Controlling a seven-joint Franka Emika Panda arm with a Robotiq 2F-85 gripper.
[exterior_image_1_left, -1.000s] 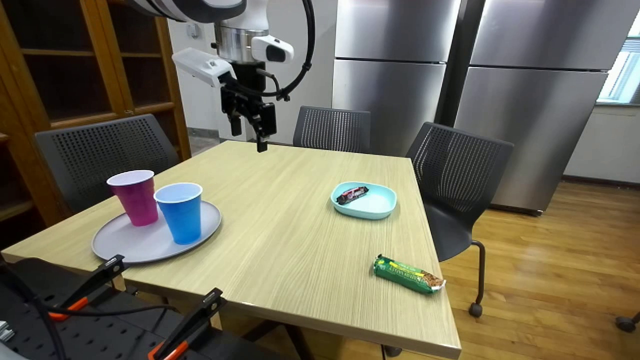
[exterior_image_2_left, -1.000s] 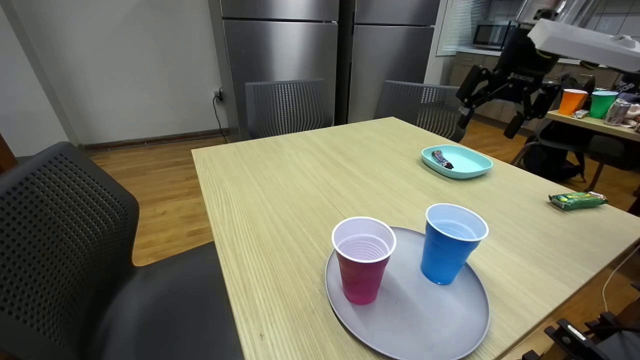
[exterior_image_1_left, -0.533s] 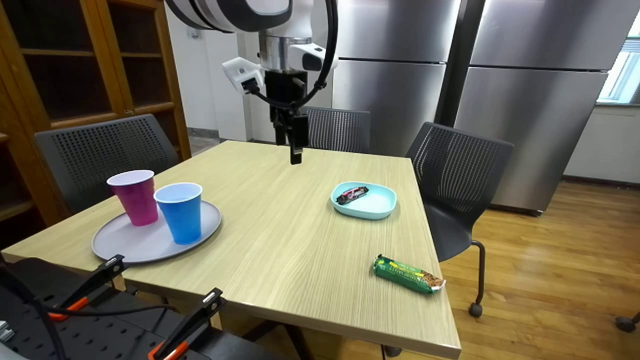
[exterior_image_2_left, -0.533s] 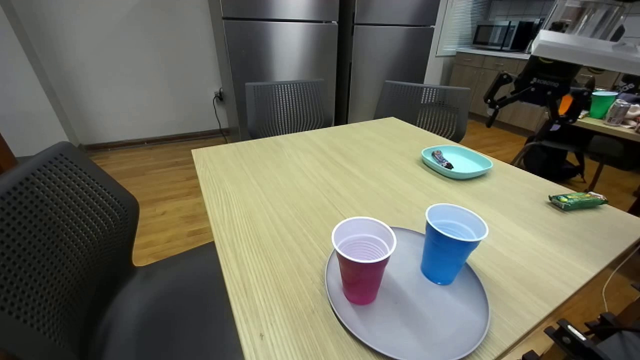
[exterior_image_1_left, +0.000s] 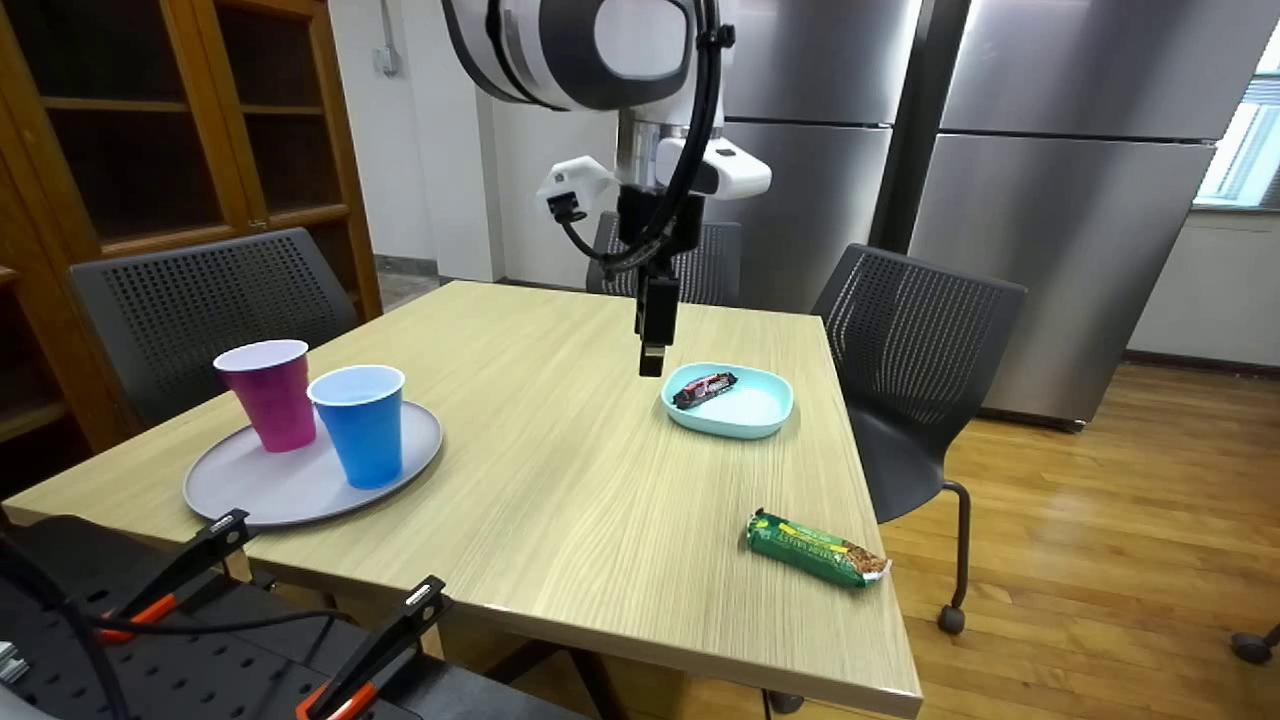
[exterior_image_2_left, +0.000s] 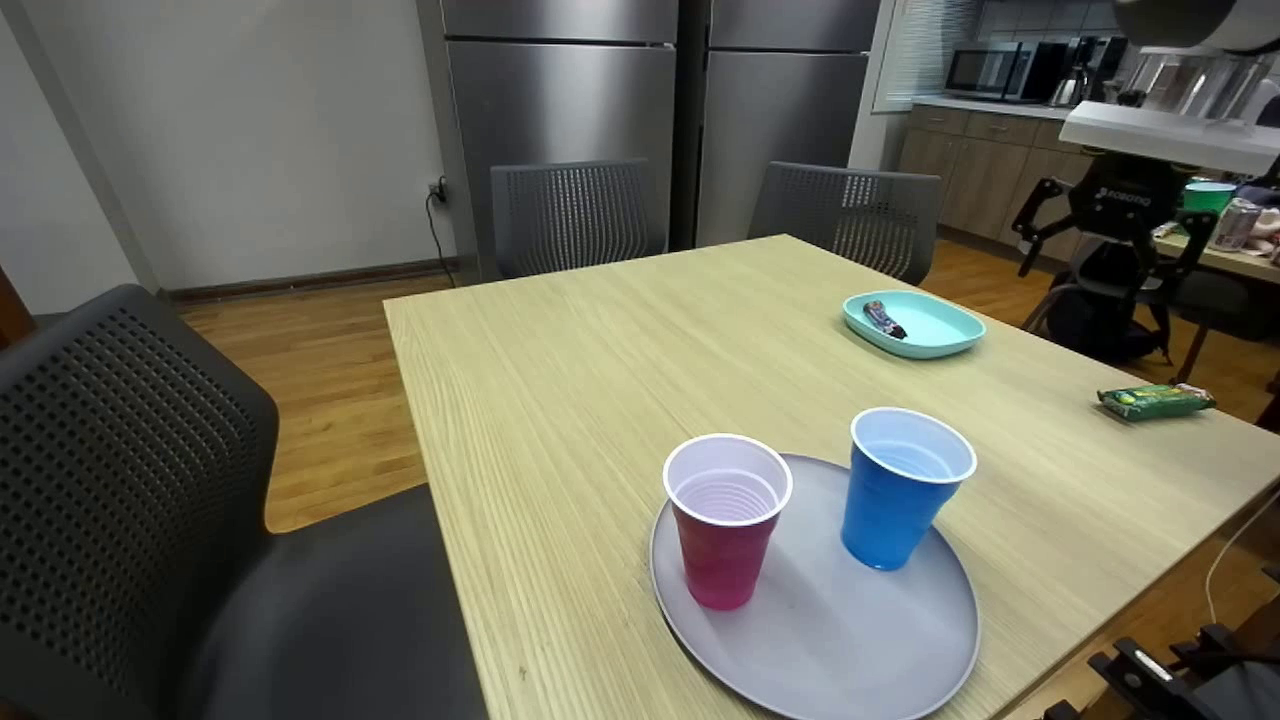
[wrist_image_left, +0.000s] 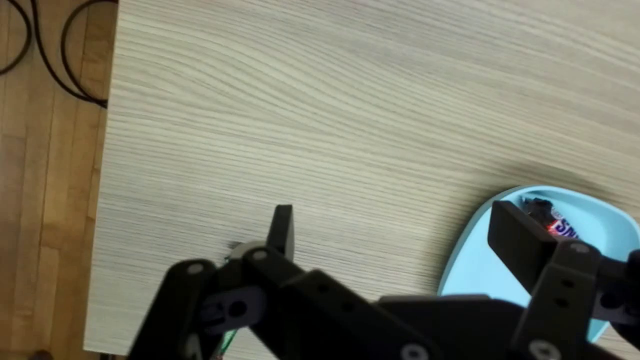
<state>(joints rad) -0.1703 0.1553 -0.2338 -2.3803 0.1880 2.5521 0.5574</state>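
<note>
Lower down, outside the spread jaws, a dark-wrapped bar (wrist_image_left: 554, 220) in a turquoise dish (wrist_image_left: 485, 272).

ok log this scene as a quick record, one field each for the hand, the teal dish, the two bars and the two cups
hand: open, holding nothing, raised above the table
teal dish: resting on the table, seen in all three views
dark-wrapped bar: lying inside the teal dish, toward one side
green-wrapped bar: lying directly on the table, near a corner
magenta cup: upright on the round gray plate
blue cup: upright on the same plate, apart from the magenta cup
</note>
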